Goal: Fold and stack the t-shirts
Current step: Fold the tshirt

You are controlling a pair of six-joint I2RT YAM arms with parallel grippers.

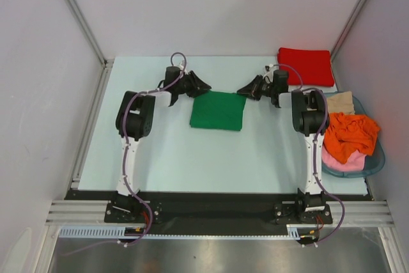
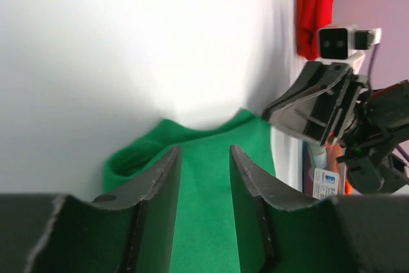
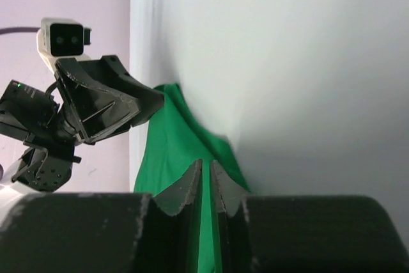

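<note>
Green cloth, folded to a near-square packet: the green t-shirt (image 1: 218, 110) lies flat at the centre of the table (image 1: 166, 151), its slightly longer side running left to right across the top view. The left gripper (image 1: 204, 86) stands at the packet's upper-left corner, the right gripper (image 1: 241, 91) at its upper-right corner. Both point inward, toward each other, along the far edge.

In each wrist view the shirt lies just beyond and below the fingertips. The left jaws stand apart with green cloth visible through the gap and nothing between them. The right jaws are drawn almost together, leaving only a thin slit, and the cloth's edge appears pinched.

The red t-shirt (image 1: 307, 66), already folded, sits in the upper right of the top view, well apart from the green one. A basket (image 1: 382, 151) of unfolded garments sits at the right edge. Judged from this layout, stacking means carrying the green packet up and to the right. The right arm is the nearer to that place.
</note>
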